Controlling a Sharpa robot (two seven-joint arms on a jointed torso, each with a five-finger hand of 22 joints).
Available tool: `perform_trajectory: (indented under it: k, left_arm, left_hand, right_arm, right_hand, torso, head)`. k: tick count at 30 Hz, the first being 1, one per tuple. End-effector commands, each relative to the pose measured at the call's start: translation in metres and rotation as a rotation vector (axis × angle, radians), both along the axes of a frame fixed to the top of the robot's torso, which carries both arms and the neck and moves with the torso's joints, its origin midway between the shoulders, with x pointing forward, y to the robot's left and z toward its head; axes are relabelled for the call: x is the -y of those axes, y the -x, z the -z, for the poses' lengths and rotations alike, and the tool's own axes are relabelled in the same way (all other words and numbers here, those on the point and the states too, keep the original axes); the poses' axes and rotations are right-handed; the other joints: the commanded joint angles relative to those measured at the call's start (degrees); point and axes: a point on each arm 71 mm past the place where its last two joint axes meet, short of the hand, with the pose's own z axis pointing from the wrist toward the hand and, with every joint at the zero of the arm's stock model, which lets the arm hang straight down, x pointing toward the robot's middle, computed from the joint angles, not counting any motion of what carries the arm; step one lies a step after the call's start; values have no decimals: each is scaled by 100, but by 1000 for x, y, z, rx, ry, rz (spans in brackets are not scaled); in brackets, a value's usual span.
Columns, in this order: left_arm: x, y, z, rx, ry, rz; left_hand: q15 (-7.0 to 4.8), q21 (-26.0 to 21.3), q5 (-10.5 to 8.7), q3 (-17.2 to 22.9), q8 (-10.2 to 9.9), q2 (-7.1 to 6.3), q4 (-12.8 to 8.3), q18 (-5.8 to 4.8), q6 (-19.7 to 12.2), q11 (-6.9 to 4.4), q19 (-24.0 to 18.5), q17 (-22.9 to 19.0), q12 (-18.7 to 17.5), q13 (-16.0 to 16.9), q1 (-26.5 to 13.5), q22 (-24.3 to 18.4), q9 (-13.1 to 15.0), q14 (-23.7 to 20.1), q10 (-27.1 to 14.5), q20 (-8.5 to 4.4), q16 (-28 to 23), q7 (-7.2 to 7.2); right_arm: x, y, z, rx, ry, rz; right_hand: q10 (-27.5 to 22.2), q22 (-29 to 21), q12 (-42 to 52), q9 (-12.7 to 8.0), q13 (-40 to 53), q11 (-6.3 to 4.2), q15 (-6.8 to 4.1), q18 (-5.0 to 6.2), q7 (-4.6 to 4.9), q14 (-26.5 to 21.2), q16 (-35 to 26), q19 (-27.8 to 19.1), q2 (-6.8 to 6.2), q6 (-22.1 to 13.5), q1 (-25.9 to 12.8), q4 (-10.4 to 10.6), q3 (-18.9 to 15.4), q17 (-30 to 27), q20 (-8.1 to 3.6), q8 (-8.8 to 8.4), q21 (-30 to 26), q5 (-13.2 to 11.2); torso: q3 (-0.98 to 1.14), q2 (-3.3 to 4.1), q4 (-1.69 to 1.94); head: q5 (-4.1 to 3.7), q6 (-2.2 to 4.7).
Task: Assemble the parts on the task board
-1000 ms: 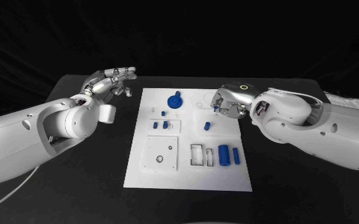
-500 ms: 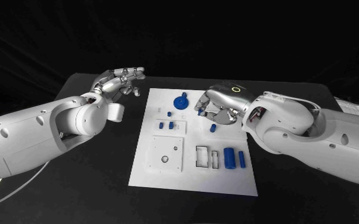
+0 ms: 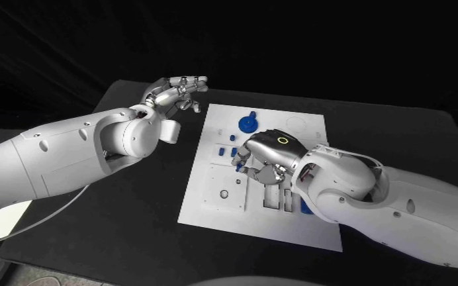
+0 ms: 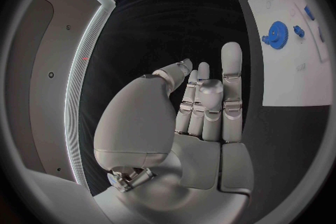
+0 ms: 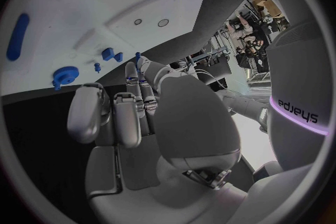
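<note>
The white task board (image 3: 215, 203) lies in the middle of the black table. A blue gear (image 3: 248, 124) stands near its far end, also seen as the gear (image 4: 277, 33) and the gear (image 5: 66, 74). Small blue pieces (image 3: 222, 150) sit in the board's left part. My right hand (image 3: 259, 158) hovers low over the board's middle, fingers loosely curled downward, with a small blue piece held between thumb and fingers. Its arm hides most of the blue cylinders (image 3: 304, 208) at the near right. My left hand (image 3: 177, 91) is off the board's far left corner, fingers partly bent, holding nothing.
A raised white block with holes (image 3: 227, 190) takes up the board's near left. A long blue part (image 5: 17, 36) lies on the board away from the gear. Black table (image 3: 134, 233) surrounds the board, with free room on its left and near side.
The head camera has shifted. My right hand has moved from the board's right edge to over its middle, covering the blue piece that lay near it. My left hand keeps its place.
</note>
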Motion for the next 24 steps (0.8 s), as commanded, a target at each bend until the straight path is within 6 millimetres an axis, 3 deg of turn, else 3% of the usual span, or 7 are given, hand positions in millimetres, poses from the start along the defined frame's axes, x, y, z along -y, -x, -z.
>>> perform_trajectory:
  k: [1,14,24]
  left_arm:
    - [3,0,-2,13,2,8]
    - [6,1,-2,12,6,19]
    - [6,1,-2,11,7,21]
  left_hand:
    - [-1,-24,23,9,3,61,-29,69,-33,1,-31,-1,20,6,4,5,-9,-49,-32,10,-14,-7]
    - [2,-13,22,5,-1,60,-28,67,-48,6,-29,1,36,11,-2,17,-10,-49,-47,12,-10,-1]
    - [4,-15,21,3,1,61,-27,67,-49,8,-30,-1,42,13,-6,15,-9,-50,-52,13,-10,0]
  right_arm:
    - [-6,2,8,9,17,-34]
    - [-11,3,28,-17,46,-39]
    - [-8,2,31,-8,56,-29]
  right_hand:
    - [48,16,17,10,5,10,-47,33,3,381,40,39,16,45,-26,-15,43,318,-4,28,30,28]
    - [48,16,17,10,4,11,-47,33,4,381,41,39,17,44,-26,-21,49,319,-5,27,31,33]
    - [46,18,16,10,3,12,-46,32,5,382,43,40,15,43,-30,-25,52,321,-6,26,32,35]
  torso:
    - [-2,7,6]
    - [5,8,-2]
    - [7,-1,-8]
  head:
    - [92,-68]
    - [209,-171]
    - [221,-210]
